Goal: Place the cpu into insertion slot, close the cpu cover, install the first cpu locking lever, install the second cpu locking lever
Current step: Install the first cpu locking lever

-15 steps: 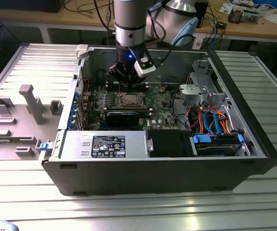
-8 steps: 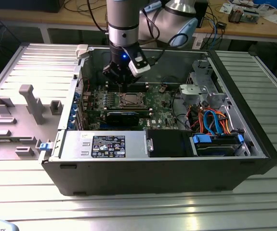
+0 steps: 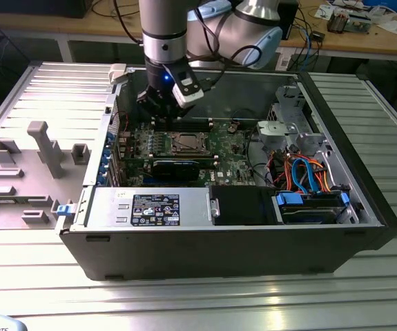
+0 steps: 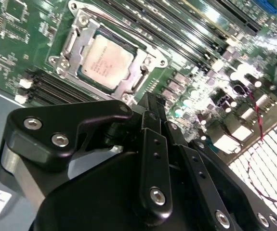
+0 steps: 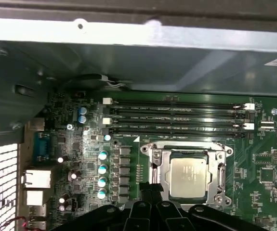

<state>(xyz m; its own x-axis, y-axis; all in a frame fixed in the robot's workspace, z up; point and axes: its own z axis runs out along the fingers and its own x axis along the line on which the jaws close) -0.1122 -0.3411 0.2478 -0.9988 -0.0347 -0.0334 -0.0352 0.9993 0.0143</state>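
Lying flat in the insertion slot, the cpu looks silver-grey.

The exterior view stands off the arm, high at the near side of the table. It faces down and away over the open computer case, far enough back to take in the whole case and the lower part of the arm, which hangs at the far side toward the exterior view's left. Both wrist views ride just behind the gripper and look past its black body, close onto the green circuit board. The first wrist view faces the board almost squarely, the second sits nearer and tilted. Both wrist views share the cpu and the long memory slots; the exterior view sees the same board from much farther off
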